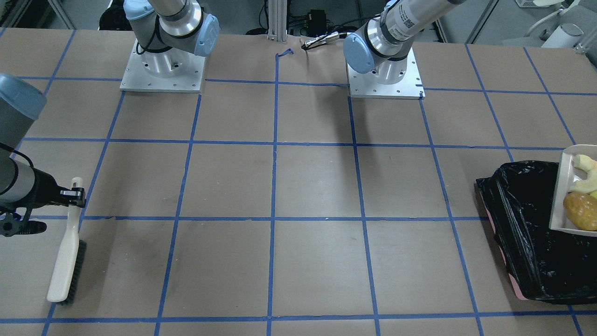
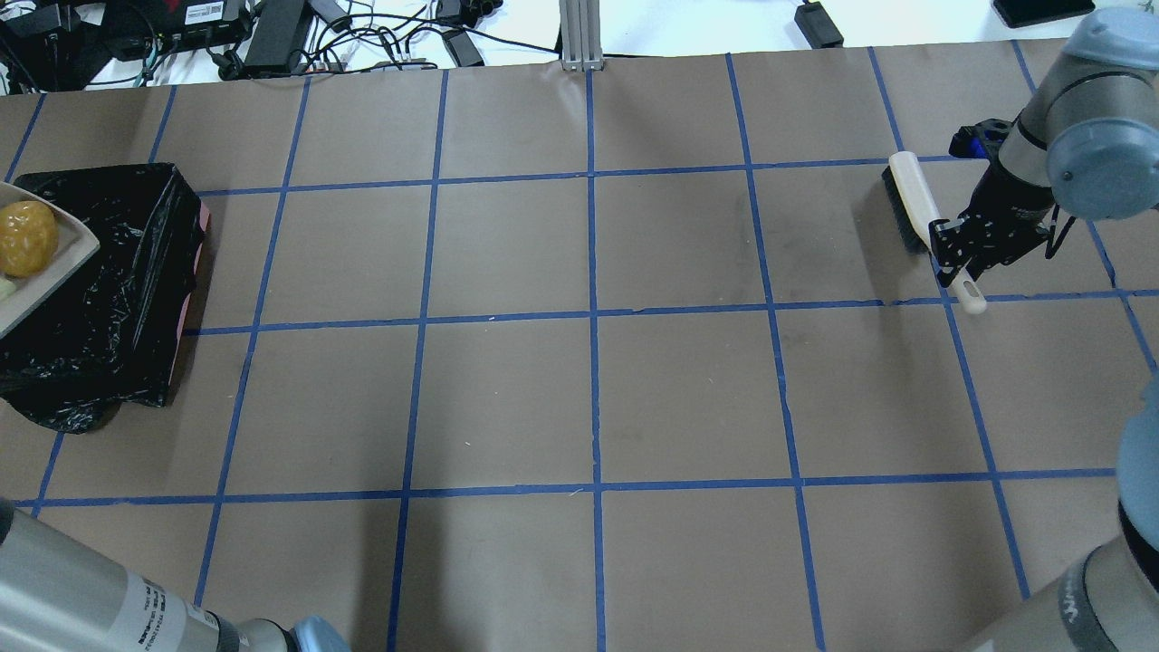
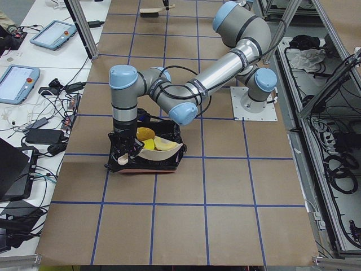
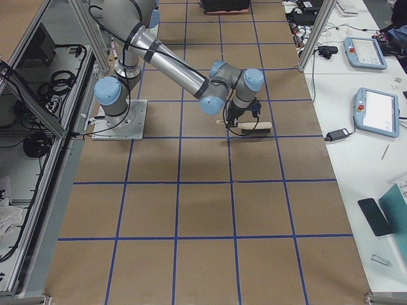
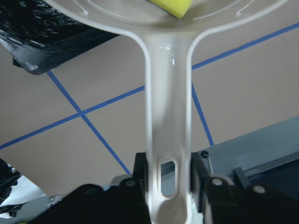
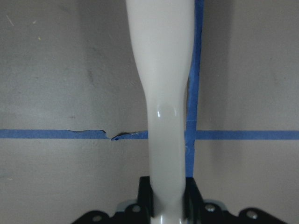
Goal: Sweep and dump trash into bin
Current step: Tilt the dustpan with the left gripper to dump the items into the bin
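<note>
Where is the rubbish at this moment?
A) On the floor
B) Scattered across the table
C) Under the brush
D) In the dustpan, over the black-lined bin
D: the yellow-orange lump and the pale peel slices lie in the dustpan, which the left gripper holds by its handle over the bin.

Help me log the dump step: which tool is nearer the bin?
Left. The left tool holds the dustpan over the bin; the right tool grips the brush at the table's opposite end.
</note>
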Robot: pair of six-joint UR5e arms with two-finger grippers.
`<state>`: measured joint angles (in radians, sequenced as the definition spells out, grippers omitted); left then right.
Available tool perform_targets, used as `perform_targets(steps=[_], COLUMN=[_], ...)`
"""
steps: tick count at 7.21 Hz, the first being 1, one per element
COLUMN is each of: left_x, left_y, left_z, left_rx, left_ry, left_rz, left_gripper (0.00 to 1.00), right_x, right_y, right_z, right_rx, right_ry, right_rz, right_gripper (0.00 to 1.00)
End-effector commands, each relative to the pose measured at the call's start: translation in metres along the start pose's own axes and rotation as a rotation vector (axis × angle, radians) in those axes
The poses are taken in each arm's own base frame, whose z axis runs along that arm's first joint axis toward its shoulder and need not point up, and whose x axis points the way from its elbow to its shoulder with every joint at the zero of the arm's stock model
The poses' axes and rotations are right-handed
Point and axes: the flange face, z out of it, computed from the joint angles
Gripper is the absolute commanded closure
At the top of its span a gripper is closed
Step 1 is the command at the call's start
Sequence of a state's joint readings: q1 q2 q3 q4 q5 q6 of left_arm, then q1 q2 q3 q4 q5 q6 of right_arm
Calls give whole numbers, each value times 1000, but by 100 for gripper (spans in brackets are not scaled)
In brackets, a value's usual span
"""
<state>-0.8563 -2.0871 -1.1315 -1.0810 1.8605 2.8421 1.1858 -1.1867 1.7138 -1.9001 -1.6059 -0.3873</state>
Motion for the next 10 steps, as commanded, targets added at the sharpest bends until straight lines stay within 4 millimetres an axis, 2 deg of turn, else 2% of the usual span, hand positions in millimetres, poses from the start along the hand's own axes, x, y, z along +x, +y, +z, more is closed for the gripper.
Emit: perform_targets(steps=[1, 2, 3, 9, 10], left_x=[-8, -9, -13, -22, -24], left_y=[-8, -13, -18, -19, -18], left_z=[-10, -4, -6, -20, -24], left_rx=[-34, -62, -94, -168, -184], left_ry=[-8, 1, 10, 16, 13], left_rz=[34, 32, 45, 95, 111], left_gripper=[100, 100, 100, 100, 100], right_x=[0, 0, 0, 1, 1], right_y=[-1, -1, -1, -2, -2], right_z=[2, 1, 2, 7, 7], right_rx=[0, 2, 0, -9, -9], right_ry=[0, -1, 0, -3, -2], right_rz=[-7, -4, 1, 30, 31], right_gripper=[100, 100, 100, 99, 78])
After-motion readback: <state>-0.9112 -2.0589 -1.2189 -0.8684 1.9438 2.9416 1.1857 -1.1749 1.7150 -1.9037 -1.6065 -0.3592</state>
